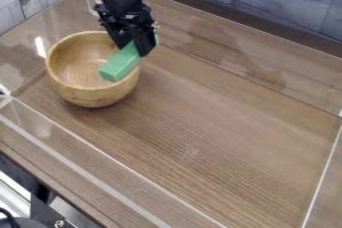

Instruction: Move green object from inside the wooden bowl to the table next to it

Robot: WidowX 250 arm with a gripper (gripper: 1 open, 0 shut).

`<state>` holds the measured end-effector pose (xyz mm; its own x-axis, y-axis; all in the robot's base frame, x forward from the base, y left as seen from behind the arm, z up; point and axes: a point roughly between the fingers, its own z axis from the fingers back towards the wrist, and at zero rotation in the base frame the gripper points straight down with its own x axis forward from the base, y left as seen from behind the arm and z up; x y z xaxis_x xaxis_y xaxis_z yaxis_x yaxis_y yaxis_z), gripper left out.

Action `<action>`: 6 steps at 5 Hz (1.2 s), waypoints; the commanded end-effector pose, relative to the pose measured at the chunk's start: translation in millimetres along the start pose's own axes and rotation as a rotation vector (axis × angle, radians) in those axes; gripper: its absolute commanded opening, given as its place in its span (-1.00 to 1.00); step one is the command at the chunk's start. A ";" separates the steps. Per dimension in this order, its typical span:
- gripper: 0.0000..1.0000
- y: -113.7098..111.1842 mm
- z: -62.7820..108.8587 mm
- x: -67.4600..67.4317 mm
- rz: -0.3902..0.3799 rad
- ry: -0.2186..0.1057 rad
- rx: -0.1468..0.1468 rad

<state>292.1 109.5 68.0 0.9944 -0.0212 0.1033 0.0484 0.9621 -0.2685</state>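
The hand (135, 44), black, hangs from the arm at the top left of the view and points steeply down. Its fingers (143, 39) are drawn narrow and clamp the upper end of the green object (122, 66), so it's holding the block, no doubt abt that.

Green object: bright green bar, tilted, upper end up betw the fingers, lower end pointing down-left. It's over the right rim of the wooden bowl (70, 88), partly over the inside, partly over the edge. Can't tell if its lower end touches the rim or just hangs above it; it isn't lying on the bench surface.

Wooden bowl: round, light tan, thick rim, upright, sits at the left side of the bench (214, 122). Nothing else visible inside it; inner wall shows a bright highlight on the far side.

Bench: brown wood grain, w/ low clear plastic walls (201, 32) along the edges; the wall behind the hand runs diagonally to the right. Bare wood lies just right of the bowl, under and beside the hand. Bottom-left corner shows some dark hardware below the bench edge, too small to make out.
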 end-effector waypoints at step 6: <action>-1.00 19.2 27.0 14.2 0.081 -0.068 0.044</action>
<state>302.2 131.1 76.2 0.9921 0.0690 0.1049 -0.0399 0.9654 -0.2578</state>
